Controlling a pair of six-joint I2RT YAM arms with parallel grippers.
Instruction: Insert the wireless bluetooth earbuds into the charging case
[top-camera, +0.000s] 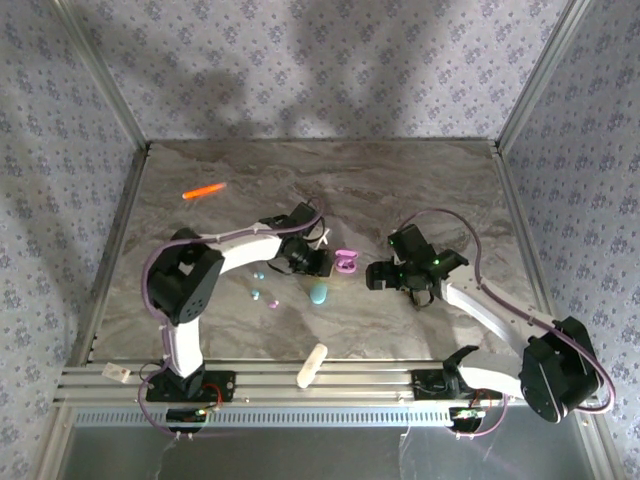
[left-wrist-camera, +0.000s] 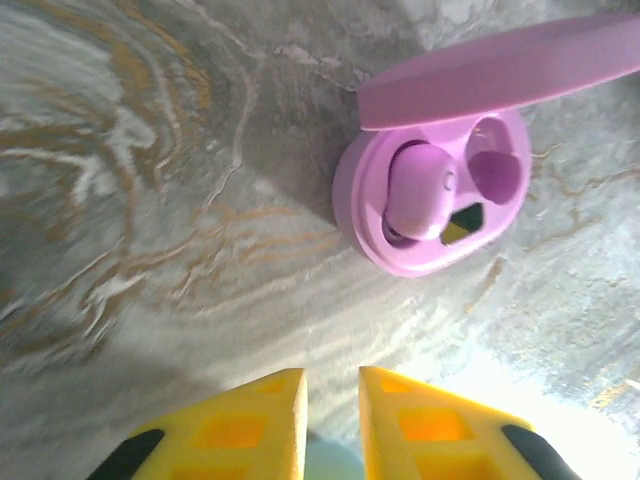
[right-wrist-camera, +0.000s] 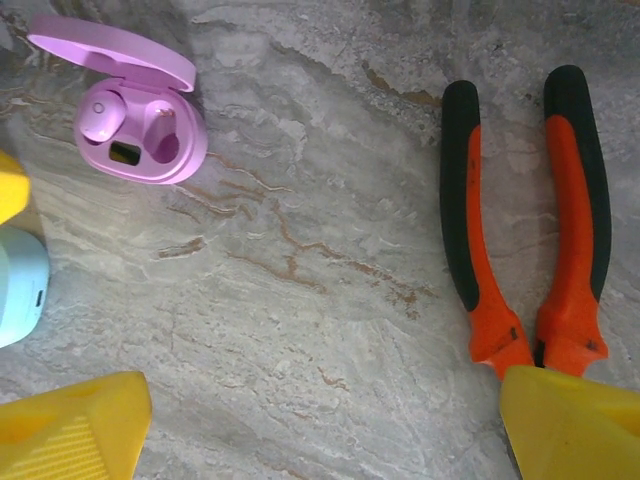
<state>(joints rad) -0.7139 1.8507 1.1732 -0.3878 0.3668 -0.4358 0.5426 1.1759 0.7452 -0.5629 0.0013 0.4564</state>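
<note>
Pink case (left-wrist-camera: 352, 205): one bud (left-wrist-camera: 418, 188) seated, three buds (top-camera: 259, 274) (top-camera: 255, 294) (top-camera: 275, 302) loose left of it. Left gripper (left-wrist-camera: 332, 385) barely open, right gripper (right-wrist-camera: 330, 400) wide over pliers (right-wrist-camera: 573, 230), both empty.

one pink case (right-wrist-camera: 188, 152), one teal case (top-camera: 318, 293), four earbuds (left-wrist-camera: 420, 190), one pliers (right-wrist-camera: 462, 230)

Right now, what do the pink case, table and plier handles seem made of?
Pink case: smooth satin plastic, probably; soft highlights. Table: marble-look surface, grey veining; stone or laminate unclear. Plier handles: orange-and-black rubbery grips, likely; dull sheen.
</note>
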